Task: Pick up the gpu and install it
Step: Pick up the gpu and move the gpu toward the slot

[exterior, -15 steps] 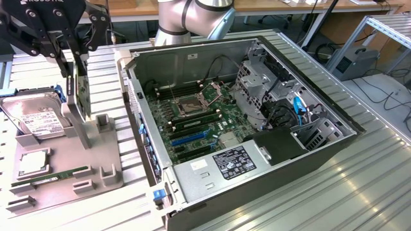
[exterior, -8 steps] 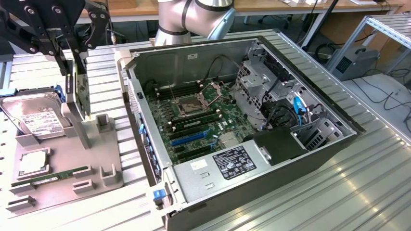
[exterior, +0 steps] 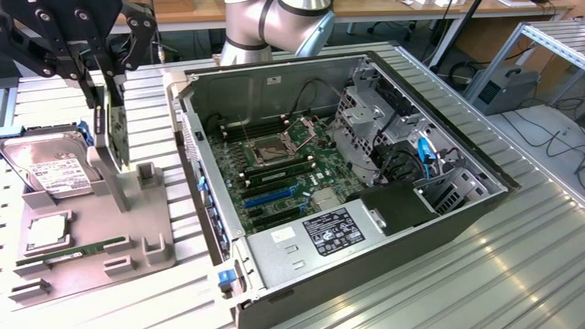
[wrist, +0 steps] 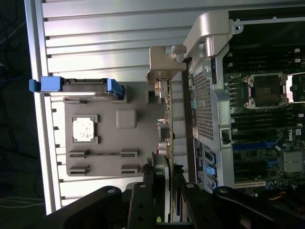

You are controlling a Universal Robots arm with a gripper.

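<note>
- Above the grey holder [exterior: 137, 226], at the exterior view's left of the open computer case [exterior: 265, 75], the gpu [wrist: 169, 119] hangs upright in the claw. Its silver bracket [wrist: 164, 62] is at the end far from the claw.
- I judge it light and stiff, but delicate. It is a thin board, probably with small parts on the faces and contacts along one edge, so bending or scraping could harm it.
- The best place to take it, I think, is the free upper edge, pinched across the thickness with flat pads and away from any contacts. The smooth faces may slide if the squeeze is weak.
- The claw [wrist: 167, 174] is closed about half way, with one finger on each face of the card at the end opposite to the bracket. To me it looks like a grip on the card, and the card is lifted out of its slot.
- Below it, on the holder, sit a hard drive [exterior: 55, 171] in a blue frame, a processor [exterior: 46, 233] and a green memory stick [exterior: 73, 251].
- The holder and the case rest on the ribbed metal desk [exterior: 512, 274].
</note>
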